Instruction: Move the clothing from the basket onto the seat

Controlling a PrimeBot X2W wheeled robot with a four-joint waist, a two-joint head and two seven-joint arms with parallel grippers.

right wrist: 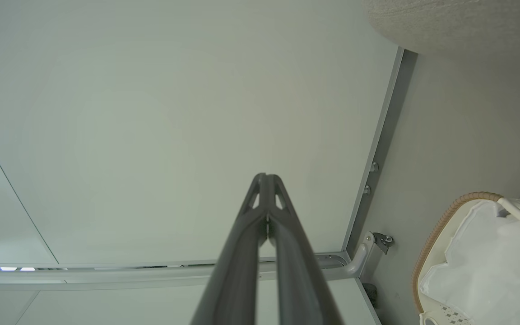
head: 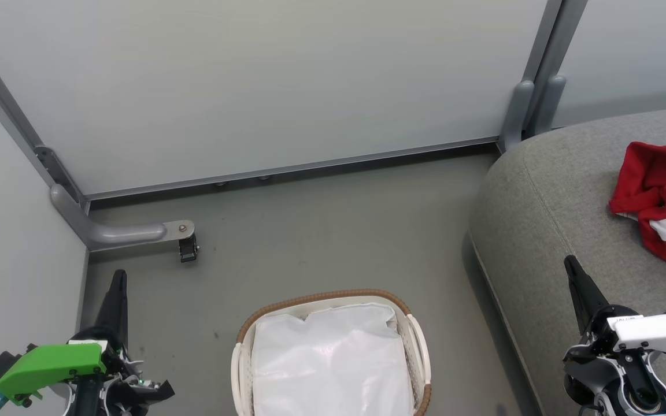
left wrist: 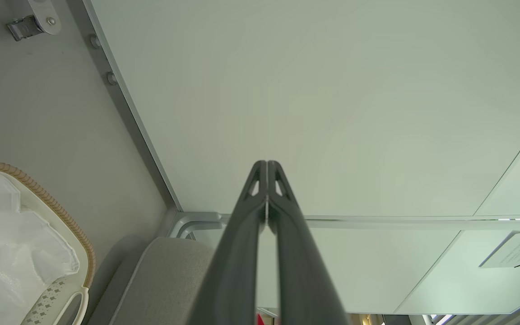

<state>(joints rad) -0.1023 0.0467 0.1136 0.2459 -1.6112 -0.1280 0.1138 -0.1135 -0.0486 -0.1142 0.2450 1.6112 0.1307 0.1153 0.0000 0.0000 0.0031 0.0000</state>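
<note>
The red clothing [head: 659,199] with white parts lies crumpled on the grey seat [head: 547,208] at the right edge of the head view. On the floor at bottom centre stands the white basket [head: 333,300] with its brown woven rim; only its white liner cloth shows inside. The basket [left wrist: 52,212] sits at the lower left of the left wrist view, and the basket [right wrist: 440,225] at the lower right of the right wrist view. My left gripper [head: 118,277] is shut and empty, left of the basket. Over the seat's front, my right gripper [head: 570,264] is shut and empty.
Pale partition panels [head: 252,86] wall the space at the back and left. A grey metal bracket with a small caster [head: 185,245] rests on the floor at the left. Grey floor [head: 333,231] lies between the basket and the panels.
</note>
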